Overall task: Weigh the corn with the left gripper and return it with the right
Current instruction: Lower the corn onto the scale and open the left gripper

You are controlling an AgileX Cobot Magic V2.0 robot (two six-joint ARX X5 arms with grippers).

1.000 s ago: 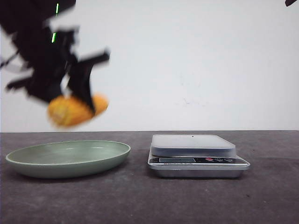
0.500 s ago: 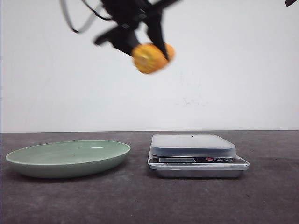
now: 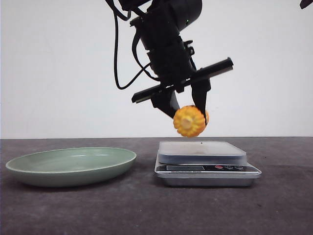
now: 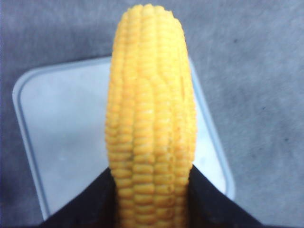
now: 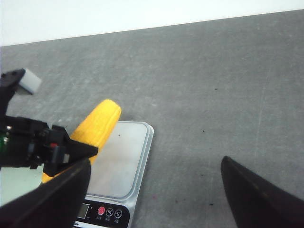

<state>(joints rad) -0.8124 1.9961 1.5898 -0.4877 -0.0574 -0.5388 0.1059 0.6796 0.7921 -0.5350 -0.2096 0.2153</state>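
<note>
Left gripper (image 3: 188,105) had swung the corn (image 3: 189,121) over from above the green plate (image 3: 71,165); it hung just above the scale (image 3: 203,152), not touching. Jaws pinched the cob; lowering looked next. Right gripper (image 5: 152,190) hovered high off to the right of the scale, jaws spread.

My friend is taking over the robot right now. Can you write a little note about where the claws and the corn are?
Left claw: shut on the stubby orange-yellow corn cob, holding it just above the pale platform of the silver kitchen scale, not touching.
Right claw: open, empty, hanging off to the side of the scale.
Round green plate: empty, left of the scale.
Done: corn carried over the scale.
Left: set it down, let go, weigh it, then the right claw returns it.
</note>
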